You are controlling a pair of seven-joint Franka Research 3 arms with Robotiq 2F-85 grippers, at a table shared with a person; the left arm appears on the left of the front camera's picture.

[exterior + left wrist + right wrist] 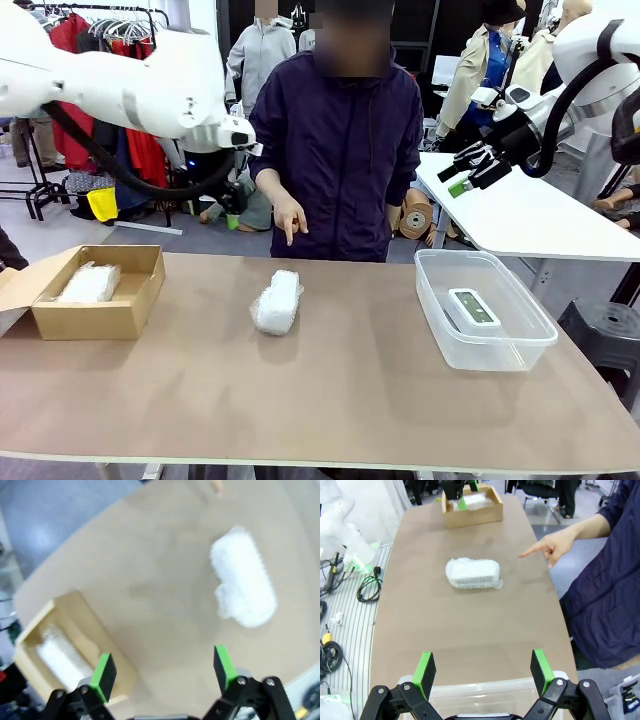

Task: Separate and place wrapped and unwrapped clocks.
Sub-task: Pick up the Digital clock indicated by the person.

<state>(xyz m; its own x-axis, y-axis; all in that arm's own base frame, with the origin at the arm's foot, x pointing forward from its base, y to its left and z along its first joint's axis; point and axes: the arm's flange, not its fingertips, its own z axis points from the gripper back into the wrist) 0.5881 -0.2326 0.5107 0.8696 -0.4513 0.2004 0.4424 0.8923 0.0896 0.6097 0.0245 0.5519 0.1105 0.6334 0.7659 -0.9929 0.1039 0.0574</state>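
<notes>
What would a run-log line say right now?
left gripper open | right gripper open | wrapped clock mid-table, person's hand pointing toward it | second wrapped clock in cardboard box | bare clock in clear tub

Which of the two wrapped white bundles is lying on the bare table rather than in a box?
The middle bundle, on the bare table; the other bundle sits inside the cardboard box.

The left wrist picture was blurred: the wrapped bundle (243, 577) on the tabletop (150, 580) and the second bundle (60, 657) in the cardboard box (85, 625) were soft white smears. The plastic tub (485, 695) was cut off behind the right end effector (484, 667). The bare clock (472, 306) had a screen too small to read.
</notes>
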